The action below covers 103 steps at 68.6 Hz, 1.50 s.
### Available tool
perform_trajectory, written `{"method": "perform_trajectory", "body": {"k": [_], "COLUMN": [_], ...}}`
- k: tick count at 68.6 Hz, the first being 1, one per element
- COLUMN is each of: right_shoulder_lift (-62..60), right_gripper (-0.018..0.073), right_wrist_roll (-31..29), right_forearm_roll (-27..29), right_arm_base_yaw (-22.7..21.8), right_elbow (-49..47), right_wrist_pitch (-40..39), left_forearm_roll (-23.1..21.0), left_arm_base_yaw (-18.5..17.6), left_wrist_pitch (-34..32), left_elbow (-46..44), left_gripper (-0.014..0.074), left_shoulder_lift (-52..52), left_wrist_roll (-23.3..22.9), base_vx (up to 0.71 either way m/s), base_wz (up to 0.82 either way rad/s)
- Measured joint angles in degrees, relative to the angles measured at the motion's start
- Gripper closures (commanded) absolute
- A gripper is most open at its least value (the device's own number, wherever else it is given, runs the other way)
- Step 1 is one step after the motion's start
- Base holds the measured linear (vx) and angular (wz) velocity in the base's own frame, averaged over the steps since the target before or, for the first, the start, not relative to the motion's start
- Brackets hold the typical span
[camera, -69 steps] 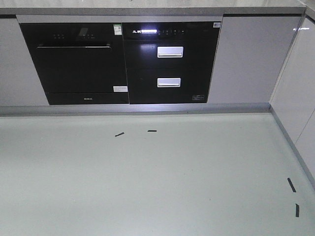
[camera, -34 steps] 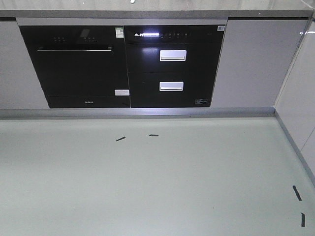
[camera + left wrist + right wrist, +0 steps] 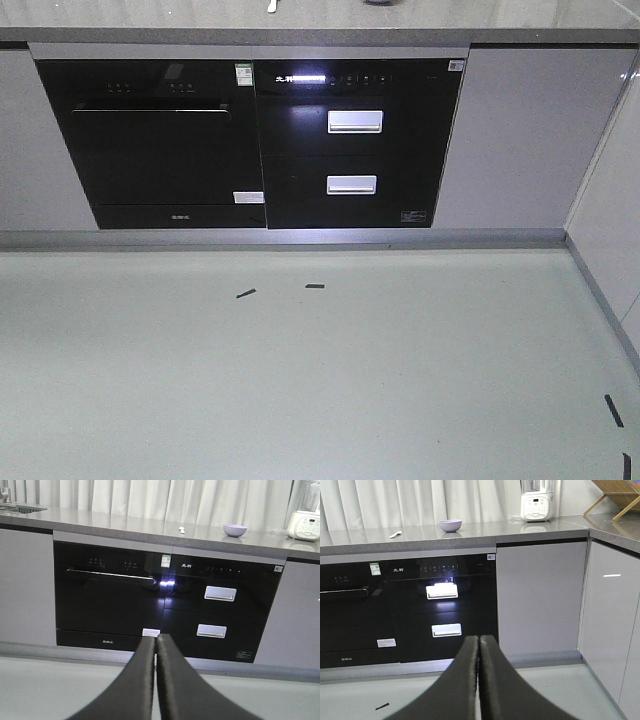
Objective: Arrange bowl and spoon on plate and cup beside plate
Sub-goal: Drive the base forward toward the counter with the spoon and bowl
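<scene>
The lavender bowl [image 3: 235, 530] stands on the grey countertop [image 3: 125, 526], far ahead of both grippers. It shows again in the right wrist view as the bowl [image 3: 450, 525]. The pale spoon [image 3: 182, 529] lies on the counter left of the bowl, also seen as the spoon [image 3: 395, 534]. In the front view only the spoon's tip [image 3: 271, 5] and the bowl's base [image 3: 380, 2] peek in at the top edge. My left gripper [image 3: 156, 640] and right gripper [image 3: 479, 639] are both shut on nothing, high over the floor. The plate and the cup are out of view.
Below the counter sit a black oven [image 3: 150, 140] and a black drawer unit [image 3: 355, 140]. A white appliance [image 3: 536, 502] stands at the counter's right end, with a wooden rack [image 3: 615, 495] beyond it. A side cabinet [image 3: 612, 620] closes off the right. A sink [image 3: 20, 509] is at the far left.
In the front view the cabinets have slid down and grown slightly, and the counter's top edge with the spoon tip and bowl base has come into view. The base has moved nearer the counter.
</scene>
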Motion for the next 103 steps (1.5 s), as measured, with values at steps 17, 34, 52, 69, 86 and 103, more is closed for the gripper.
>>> {"method": "perform_trajectory", "body": {"k": [17,34,52,69,86,103], "right_shoulder_lift": [0.0,0.0,0.0,0.0,0.0,0.0], "right_gripper": [0.0561,0.0561,0.0561,0.0561,0.0561,0.0561], "right_wrist_roll": [0.0,0.0,0.0,0.0,0.0,0.0], "right_forearm_roll": [0.0,0.0,0.0,0.0,0.0,0.0], "right_arm_base_yaw": [0.0,0.0,0.0,0.0,0.0,0.0], "right_elbow": [0.0,0.0,0.0,0.0,0.0,0.0], "right_wrist_pitch": [0.0,0.0,0.0,0.0,0.0,0.0], "left_forearm_roll": [0.0,0.0,0.0,0.0,0.0,0.0], "left_arm_base_yaw": [0.0,0.0,0.0,0.0,0.0,0.0], "left_wrist_pitch": [0.0,0.0,0.0,0.0,0.0,0.0], "left_elbow": [0.0,0.0,0.0,0.0,0.0,0.0], "left_gripper": [0.0602,0.0602,0.0602,0.0602,0.0602,0.0602], "left_shoulder_lift": [0.0,0.0,0.0,0.0,0.0,0.0], "left_wrist_roll": [0.0,0.0,0.0,0.0,0.0,0.0], "base_vx": [0.09,0.08,0.08,0.08,0.08,0.06], "base_wz": [0.02,0.01,0.02,0.02,0.01,0.01]}}
